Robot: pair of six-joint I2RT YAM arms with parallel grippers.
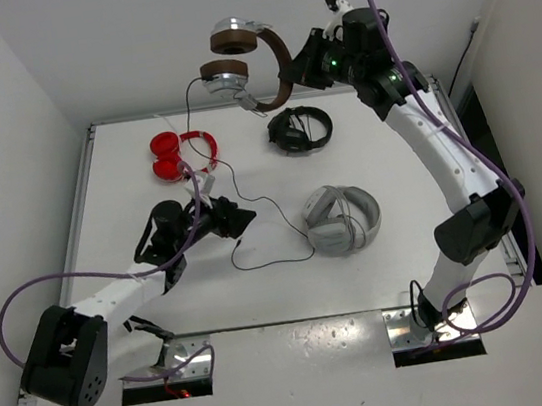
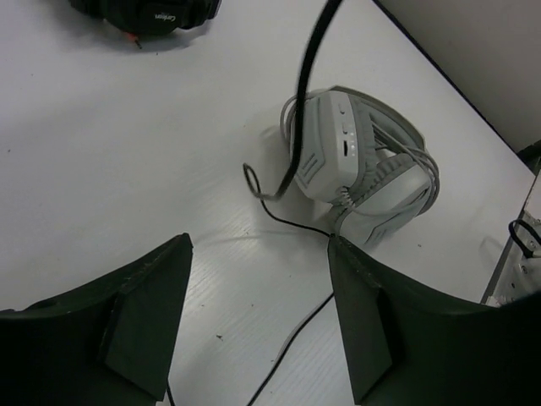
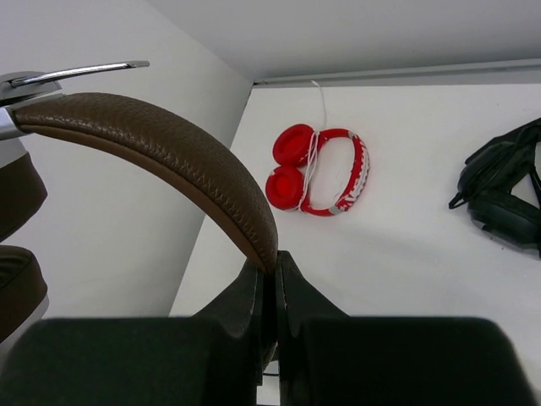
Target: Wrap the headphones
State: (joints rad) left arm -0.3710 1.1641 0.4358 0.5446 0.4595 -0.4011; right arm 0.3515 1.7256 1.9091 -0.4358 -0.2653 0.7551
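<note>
Headphones [image 1: 248, 53] held aloft over far edge of table [image 1: 422, 273], headband clamped by right gripper [image 1: 301, 68]. Cable [image 1: 281, 205] trailed down to table centre, flanked by red headphones [image 1: 181, 155], black headset [image 1: 298, 128], grey headphones [image 1: 342, 218]. Left gripper [image 1: 238, 218] spread wide over cable, nothing gripped.

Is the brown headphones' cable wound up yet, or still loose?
Still loose. The cable hangs from the headphones, held up by the right gripper, and trails in open curves across the table.

Bright, even light — soft shadows, sharp.
</note>
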